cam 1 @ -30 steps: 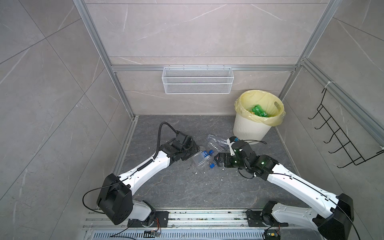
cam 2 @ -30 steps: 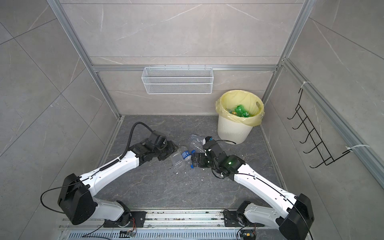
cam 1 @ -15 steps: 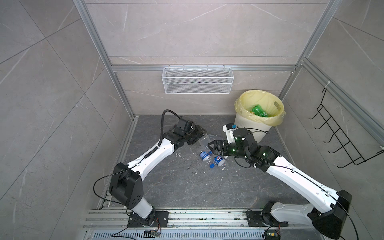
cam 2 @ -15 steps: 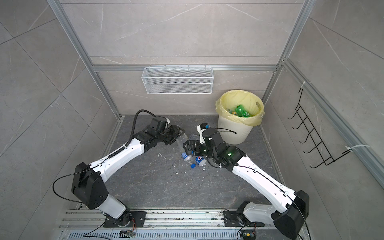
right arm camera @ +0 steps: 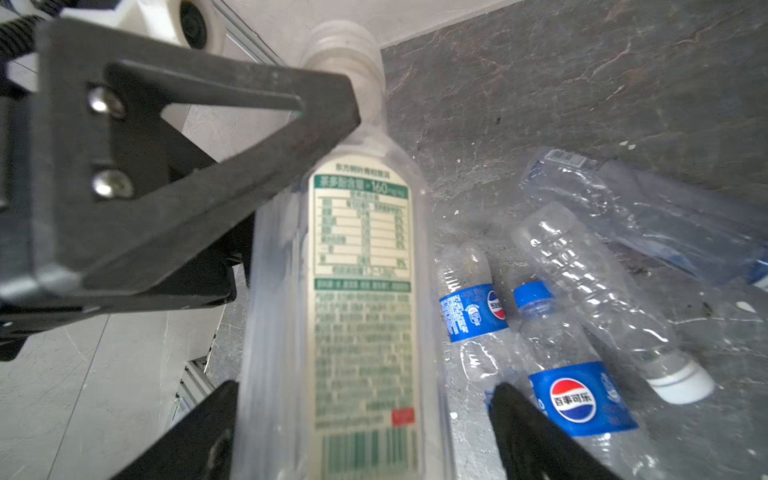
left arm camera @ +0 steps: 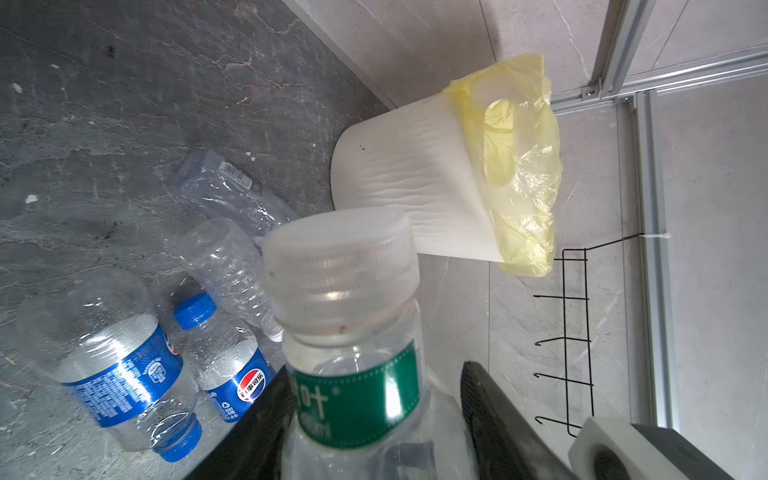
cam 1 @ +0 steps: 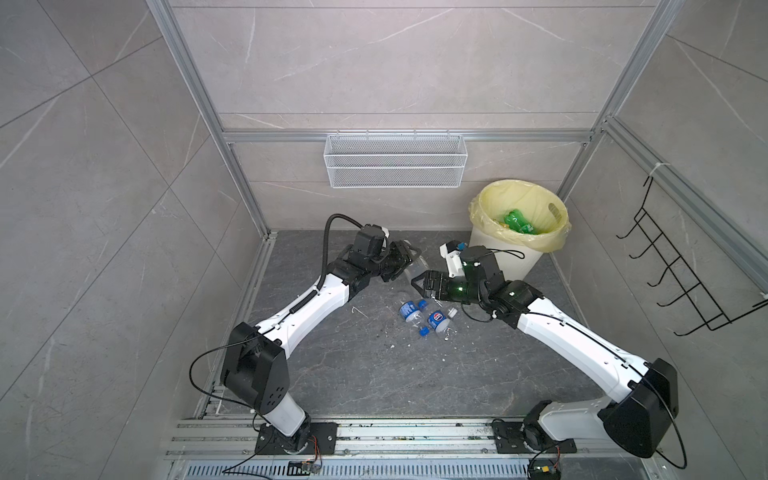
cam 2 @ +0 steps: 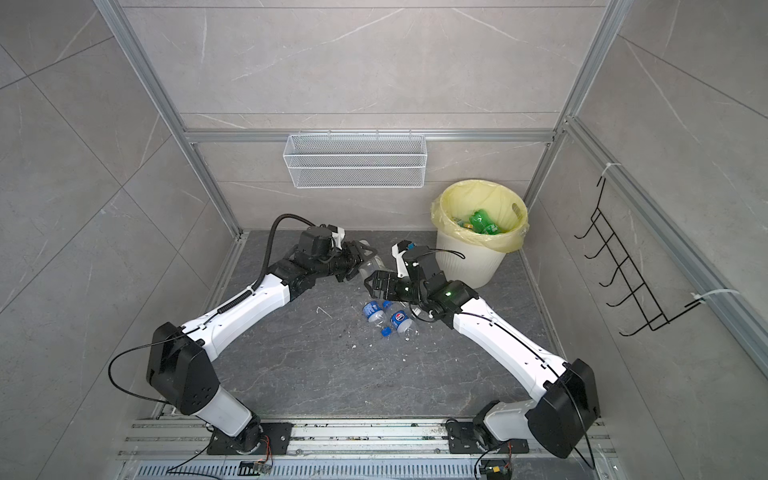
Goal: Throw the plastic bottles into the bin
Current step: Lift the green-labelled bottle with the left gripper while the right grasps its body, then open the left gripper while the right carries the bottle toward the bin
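**One bottle between two pairs of jaws, four more loose on the tabletop**

The left jaws grip a clear bottle (left arm camera: 357, 374) with a green label and a white cap, holding it clear of the tabletop (cam 1: 353, 374). One finger (right arm camera: 199, 166) lies across the bottle's shoulder just under the cap. The right jaws stand open on either side of the same bottle's lower body, with a gap showing on one side.

Four loose bottles lie in a tight cluster below and just beside the right jaws. Two are blue-labelled bottles (left arm camera: 120, 374) (left arm camera: 232, 374) with blue caps, side by side and pointing opposite ways. One is an unlabelled bottle (right arm camera: 594, 291) with a white cap. One is a crushed bottle (left arm camera: 224, 191) with a barcode strip, on the bin's side of the cluster.

The bin (cam 1: 523, 262), cream-white with a pale yellow bag (cam 1: 490, 203), stands upright beyond the right jaws and well apart from the left jaws. In both top views the right arm (cam 1: 561, 332) stands between the held bottle and the bin, hiding part of its lower wall. A green bottle (cam 1: 517, 222) shows inside. How many lie there cannot be told.

One wire mesh basket (cam 1: 395, 166) hangs on the back wall above both pairs of jaws. One black hook rack (cam 1: 685, 266) hangs on the side wall beyond the bin. Small white scraps (cam 1: 359, 311) dot the tabletop near the cluster.
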Tool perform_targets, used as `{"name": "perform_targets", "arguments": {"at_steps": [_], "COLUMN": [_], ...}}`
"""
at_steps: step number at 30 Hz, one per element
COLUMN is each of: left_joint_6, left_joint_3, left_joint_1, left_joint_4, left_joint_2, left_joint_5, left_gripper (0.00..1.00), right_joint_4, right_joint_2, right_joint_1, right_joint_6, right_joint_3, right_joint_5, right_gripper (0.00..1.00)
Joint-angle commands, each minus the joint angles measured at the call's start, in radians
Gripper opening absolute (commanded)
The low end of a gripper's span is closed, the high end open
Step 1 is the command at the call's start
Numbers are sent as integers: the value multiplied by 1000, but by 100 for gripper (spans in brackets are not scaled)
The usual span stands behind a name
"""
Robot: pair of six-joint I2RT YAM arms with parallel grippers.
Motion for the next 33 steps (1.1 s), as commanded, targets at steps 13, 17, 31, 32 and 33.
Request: {"name": "perform_targets", "arguments": {"at_steps": [13,17,31,32,33], "left_joint_6": [-24,-14,52,61,76], "left_joint_3": [-12,-20,-29,-27,-25], "left_joint_1": [15,18,84,87,86], "left_joint_4": [97,101,36,33,31], "left_joint_2": [-7,-17,-125,-132,-141], "left_joint_5": [51,56,50,50,49], "left_gripper": [56,61,98,100,100], "right_joint_4": [66,59,-7,-23,-40], "right_joint_2": [39,30,-5,-6,-6], "right_joint_1": [-22,-24,-66,-75,-87], "right_joint_6": [20,18,-15,-23,-33], "right_joint_3": [54,43,56,66,77], "right_joint_5": [-31,-27,16,22,29], "right_gripper": [59,52,43,43,43]}}
